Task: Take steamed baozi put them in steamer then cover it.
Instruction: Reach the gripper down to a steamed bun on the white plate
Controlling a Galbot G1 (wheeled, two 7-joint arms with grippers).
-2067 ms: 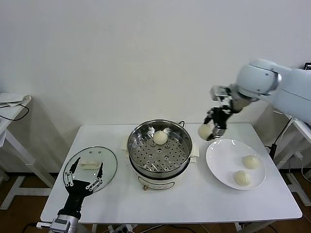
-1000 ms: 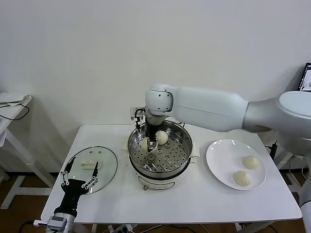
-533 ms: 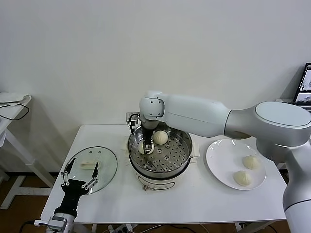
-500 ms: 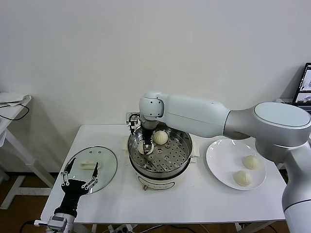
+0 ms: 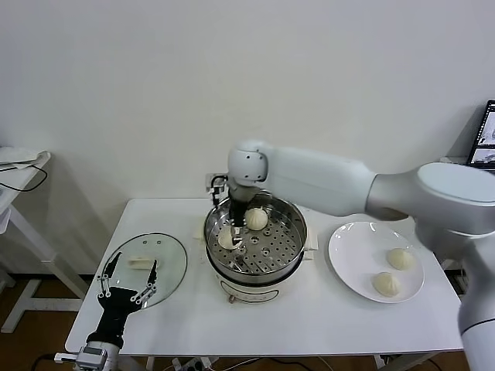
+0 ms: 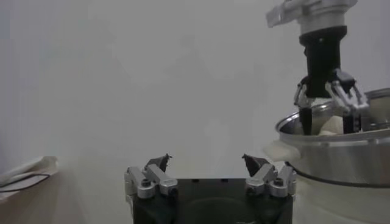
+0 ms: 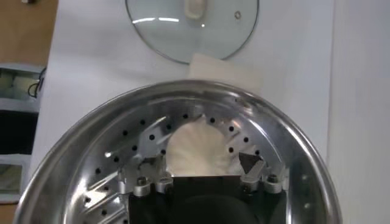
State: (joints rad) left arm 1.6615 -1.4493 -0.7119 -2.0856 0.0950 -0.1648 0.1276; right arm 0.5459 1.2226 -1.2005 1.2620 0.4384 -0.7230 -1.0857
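Observation:
The steamer [image 5: 298, 241] stands mid-table with two baozi on its perforated tray: one [image 5: 256, 219] at the back and one [image 5: 227, 239] on the left side. My right gripper [image 5: 233, 229] hangs open just above that left baozi [image 7: 198, 143], its jaws spread to either side and nothing in them. Two more baozi [image 5: 399, 259] [image 5: 386, 284] lie on the white plate [image 5: 356, 247] to the right. The glass cover [image 5: 158, 259] lies flat on the table left of the steamer. My left gripper [image 5: 128, 290] waits open at the cover's near edge.
The white table [image 5: 309, 317] has bare surface in front of the steamer and the plate. A pale handle of the steamer sticks out between the steamer and the cover [image 7: 170, 30]. A side table with cables [image 5: 19, 166] stands at the far left.
My right gripper has opened and let the baozi go onto the left side of the steamer tray, and the arm has risen slightly. The left arm has not moved.

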